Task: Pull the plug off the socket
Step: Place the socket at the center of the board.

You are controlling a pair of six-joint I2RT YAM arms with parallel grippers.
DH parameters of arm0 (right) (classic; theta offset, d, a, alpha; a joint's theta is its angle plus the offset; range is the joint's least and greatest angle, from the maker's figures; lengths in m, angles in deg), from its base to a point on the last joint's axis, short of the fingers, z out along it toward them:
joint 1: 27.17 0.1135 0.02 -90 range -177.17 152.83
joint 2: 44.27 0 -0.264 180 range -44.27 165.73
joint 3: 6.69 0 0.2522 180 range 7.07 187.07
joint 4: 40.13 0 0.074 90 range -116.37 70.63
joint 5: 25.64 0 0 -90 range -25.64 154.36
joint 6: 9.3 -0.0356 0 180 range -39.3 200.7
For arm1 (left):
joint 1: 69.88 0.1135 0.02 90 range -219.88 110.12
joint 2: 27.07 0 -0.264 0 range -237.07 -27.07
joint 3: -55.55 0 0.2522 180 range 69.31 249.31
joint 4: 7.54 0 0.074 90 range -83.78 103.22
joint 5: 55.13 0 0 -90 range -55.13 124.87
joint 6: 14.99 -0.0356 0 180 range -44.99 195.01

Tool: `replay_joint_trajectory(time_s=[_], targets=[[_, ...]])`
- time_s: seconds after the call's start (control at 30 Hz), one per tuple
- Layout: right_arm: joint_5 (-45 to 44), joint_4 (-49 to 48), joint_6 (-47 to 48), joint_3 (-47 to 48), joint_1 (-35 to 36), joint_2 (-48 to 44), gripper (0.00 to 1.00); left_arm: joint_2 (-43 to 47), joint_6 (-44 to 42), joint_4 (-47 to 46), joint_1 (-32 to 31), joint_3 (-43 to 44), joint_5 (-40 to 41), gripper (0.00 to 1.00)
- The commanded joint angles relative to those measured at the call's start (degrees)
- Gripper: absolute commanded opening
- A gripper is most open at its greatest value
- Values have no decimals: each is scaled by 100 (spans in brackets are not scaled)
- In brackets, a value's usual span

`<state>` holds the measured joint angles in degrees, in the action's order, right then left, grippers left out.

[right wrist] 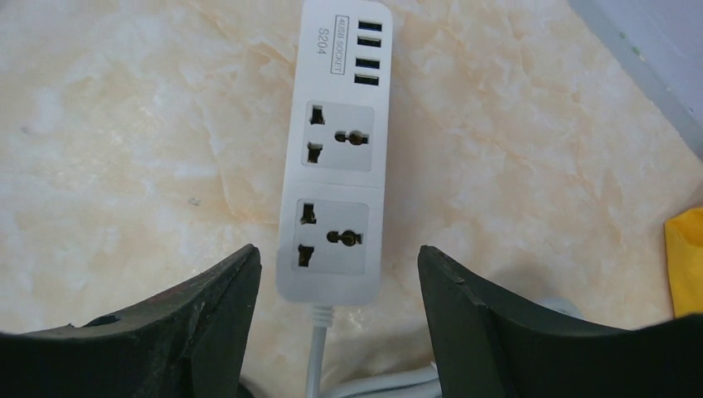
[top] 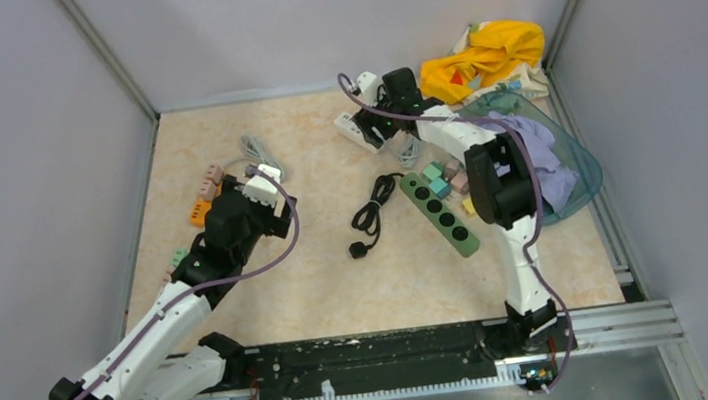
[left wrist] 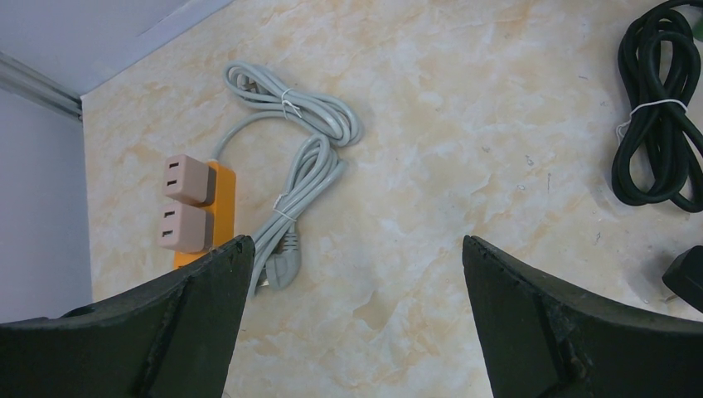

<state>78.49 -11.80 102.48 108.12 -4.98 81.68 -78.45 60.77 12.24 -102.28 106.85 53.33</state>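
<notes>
Presently the right gripper (right wrist: 338, 257) stands spread astride the white socket strip (right wrist: 336, 166), touching neither side; the left gripper (left wrist: 356, 249), jaws wide apart, hovers near the orange socket strip (left wrist: 224, 199) carrying two beige plugs (left wrist: 186, 178), a coiled grey cord (left wrist: 307, 157) just beside it; a green strip (top: 439, 212) lies between the arms.

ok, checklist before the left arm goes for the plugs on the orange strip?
1. Left gripper open and empty: ok.
2. Two beige plugs seated in the orange strip: ok, target is there.
3. Plugs lined up in its gap: not ok, they sit off to one side.
4. Right gripper open and empty: ok.
5. Plug to pull from the white strip under it: not ok, both sockets are empty.
6. Orange strip braced by the other arm: not ok, that arm is over the white strip.
</notes>
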Motion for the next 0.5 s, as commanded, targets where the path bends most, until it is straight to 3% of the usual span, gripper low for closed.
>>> replay_joint_trajectory(time_s=[0.0,0.27,0.47], targets=[[548,68,-320,-2,-66,-986,70,-5,-17,-124,32,-27,34,100],[2369,772,-128,-824,-110,-2368,71,-12,-17,-117,32,-27,22,100],[2990,829,56,-1745,-119,-3537,72,-17,-12,-115,32,-27,40,100]])
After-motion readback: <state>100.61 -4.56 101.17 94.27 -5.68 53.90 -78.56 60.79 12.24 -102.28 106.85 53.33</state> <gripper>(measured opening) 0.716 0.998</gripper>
